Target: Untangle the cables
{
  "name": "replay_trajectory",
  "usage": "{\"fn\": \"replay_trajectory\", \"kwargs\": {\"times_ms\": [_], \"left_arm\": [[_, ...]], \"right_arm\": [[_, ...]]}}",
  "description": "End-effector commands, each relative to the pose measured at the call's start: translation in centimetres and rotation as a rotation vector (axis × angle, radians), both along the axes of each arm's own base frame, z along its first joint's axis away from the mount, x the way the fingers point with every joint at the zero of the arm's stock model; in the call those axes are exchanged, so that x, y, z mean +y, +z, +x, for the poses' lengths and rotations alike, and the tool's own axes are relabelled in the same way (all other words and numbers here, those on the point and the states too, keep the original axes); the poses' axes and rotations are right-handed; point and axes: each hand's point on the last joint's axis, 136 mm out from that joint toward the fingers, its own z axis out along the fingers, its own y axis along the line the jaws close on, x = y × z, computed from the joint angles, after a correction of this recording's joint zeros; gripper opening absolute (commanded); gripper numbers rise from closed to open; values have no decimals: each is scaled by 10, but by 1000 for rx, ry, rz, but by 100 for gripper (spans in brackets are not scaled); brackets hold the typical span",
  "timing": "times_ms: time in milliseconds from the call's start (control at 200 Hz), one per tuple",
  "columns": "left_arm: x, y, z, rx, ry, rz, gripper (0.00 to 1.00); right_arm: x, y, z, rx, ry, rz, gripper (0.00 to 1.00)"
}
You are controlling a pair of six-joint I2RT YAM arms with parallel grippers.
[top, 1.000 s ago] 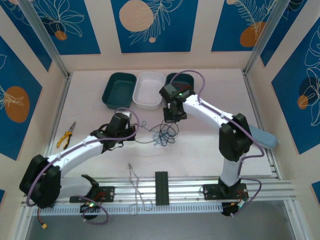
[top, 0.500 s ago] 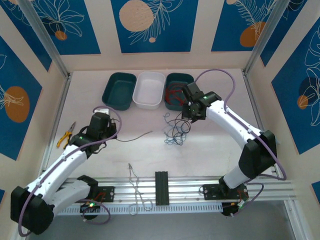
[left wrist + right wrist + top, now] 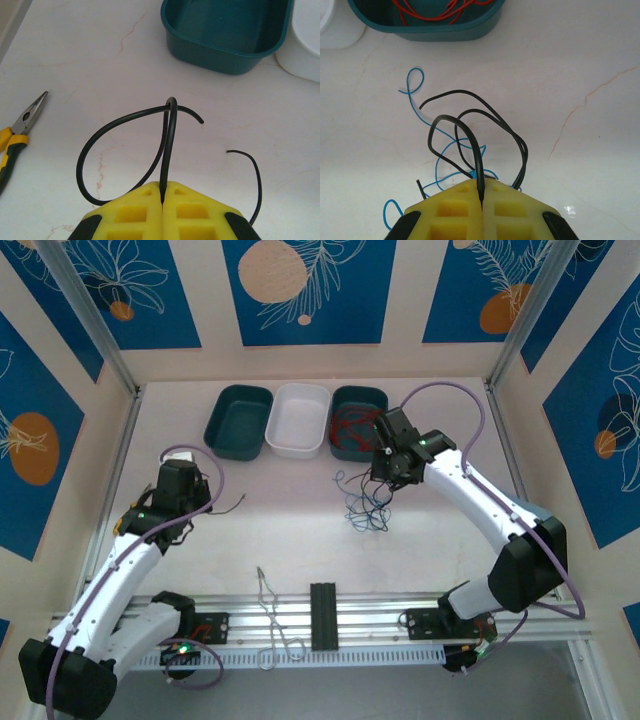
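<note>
On table (image 3: 300, 540) | lone black cable (image 3: 170, 145) pinched by left gripper (image 3: 163, 192) | tangled black cable (image 3: 470, 135) pinched by right gripper (image 3: 481, 195) | risk: blue cable (image 3: 412, 95) dragged along, being looped through it.

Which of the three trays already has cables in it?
The teal tray at the row's right end: red cables lie in it. The white tray and left teal tray look bare.

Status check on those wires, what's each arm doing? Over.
Left end effector shut on lone black cable. Right end effector shut on black strand of blue-black tangle. Red cables sit in teal tray. Pliers far left, apart.
</note>
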Motion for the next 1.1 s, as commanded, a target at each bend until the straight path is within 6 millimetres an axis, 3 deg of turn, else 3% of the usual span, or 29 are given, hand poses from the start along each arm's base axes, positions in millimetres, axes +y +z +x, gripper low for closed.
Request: {"fn": "replay_trajectory", "kwargs": {"times_ms": [0, 200, 440, 565, 700, 890, 980, 1095], "left_arm": [[-5, 25, 7, -59, -23, -35, 0], [-17, 51, 20, -126, -60, -84, 0], [-30, 61, 29, -164, -100, -146, 0], [-38, 63, 34, -171, -122, -178, 0], [-50, 90, 48, -248, -162, -227, 0], [-76, 144, 86, -415, -239, -322, 0], [-90, 157, 109, -442, -277, -362, 0], [-109, 160, 138, -439, -327, -402, 0]], "right_arm": [[8, 8, -3, -23, 15, 72, 0], [30, 28, -8, -90, 125, 129, 0], [76, 102, -33, -385, 439, 236, 0], [76, 127, -42, -495, 476, 254, 0], [70, 128, -44, -507, 455, 246, 0], [83, 126, -48, -536, 488, 328, 0], [83, 121, -46, -530, 471, 332, 0], [83, 115, -45, -510, 457, 328, 0]]}}
